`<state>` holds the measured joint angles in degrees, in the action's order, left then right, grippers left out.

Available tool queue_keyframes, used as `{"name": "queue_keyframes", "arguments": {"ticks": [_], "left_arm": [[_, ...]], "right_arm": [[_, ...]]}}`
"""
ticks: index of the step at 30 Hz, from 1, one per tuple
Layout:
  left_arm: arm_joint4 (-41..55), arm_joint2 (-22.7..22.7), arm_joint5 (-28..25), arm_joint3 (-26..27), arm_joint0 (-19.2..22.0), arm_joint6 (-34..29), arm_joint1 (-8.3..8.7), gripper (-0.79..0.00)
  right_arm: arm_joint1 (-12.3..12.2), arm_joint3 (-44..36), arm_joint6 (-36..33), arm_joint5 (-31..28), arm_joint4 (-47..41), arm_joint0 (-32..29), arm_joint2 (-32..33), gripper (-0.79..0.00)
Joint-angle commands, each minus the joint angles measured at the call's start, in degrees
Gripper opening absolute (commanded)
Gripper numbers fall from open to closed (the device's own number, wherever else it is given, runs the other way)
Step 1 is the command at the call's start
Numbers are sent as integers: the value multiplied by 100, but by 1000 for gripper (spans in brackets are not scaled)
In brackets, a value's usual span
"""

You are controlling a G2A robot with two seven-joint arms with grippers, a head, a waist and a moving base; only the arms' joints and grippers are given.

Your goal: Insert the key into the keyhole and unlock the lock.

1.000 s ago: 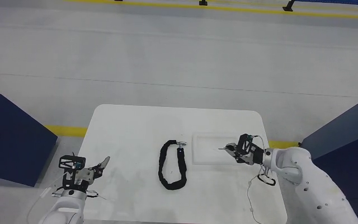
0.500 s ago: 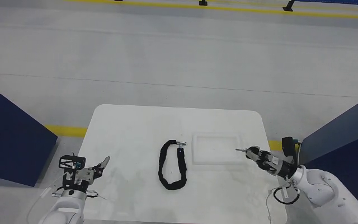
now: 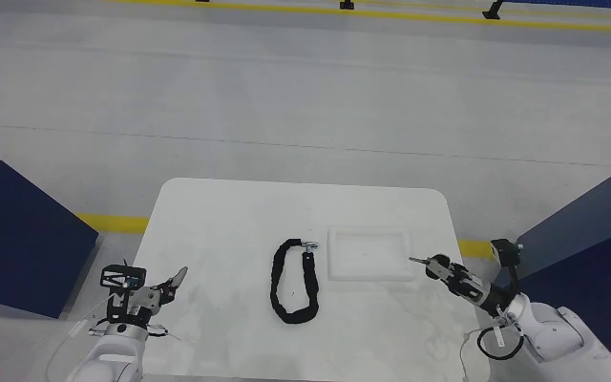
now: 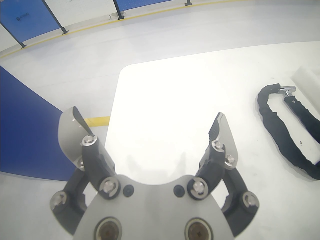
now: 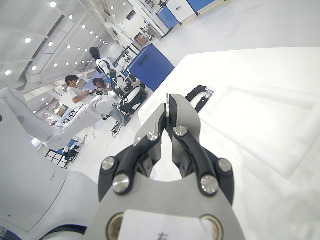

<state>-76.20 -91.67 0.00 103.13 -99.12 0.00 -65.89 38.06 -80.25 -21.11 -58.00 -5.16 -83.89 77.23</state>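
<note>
Lock (image 3: 290, 282): black chain type, lies mid-surface (image 3: 220, 215), ends joined, so by my judgement not yet unlocked.
Key (image 3: 417, 259): pinched in your right gripper (image 3: 431, 265) fingers, past the tray (image 3: 372, 232), well apart from the lock.
Left gripper (image 3: 172, 282): fingers spread, holding nothing.
You have insertion and turning left to do.

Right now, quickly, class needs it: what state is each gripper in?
Left gripper: open, holding nothing.
Right gripper: shut on the key.
</note>
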Motion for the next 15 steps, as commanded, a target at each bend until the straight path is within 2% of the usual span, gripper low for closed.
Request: {"name": "queue_keyframes", "arguments": {"ticks": [1, 6, 15], "left_arm": [[0, 0, 0, 0, 0, 0, 0, 0], [0, 0, 0, 0, 0, 0, 0, 0], [0, 0, 0, 0, 0, 0, 0, 0]], "right_arm": [[0, 0, -1, 0, -9, 0, 0, -785], [33, -66, -318, 274, -395, -32, -220, -785], [15, 285, -2416, 462, -2614, 216, -668, -785]]}}
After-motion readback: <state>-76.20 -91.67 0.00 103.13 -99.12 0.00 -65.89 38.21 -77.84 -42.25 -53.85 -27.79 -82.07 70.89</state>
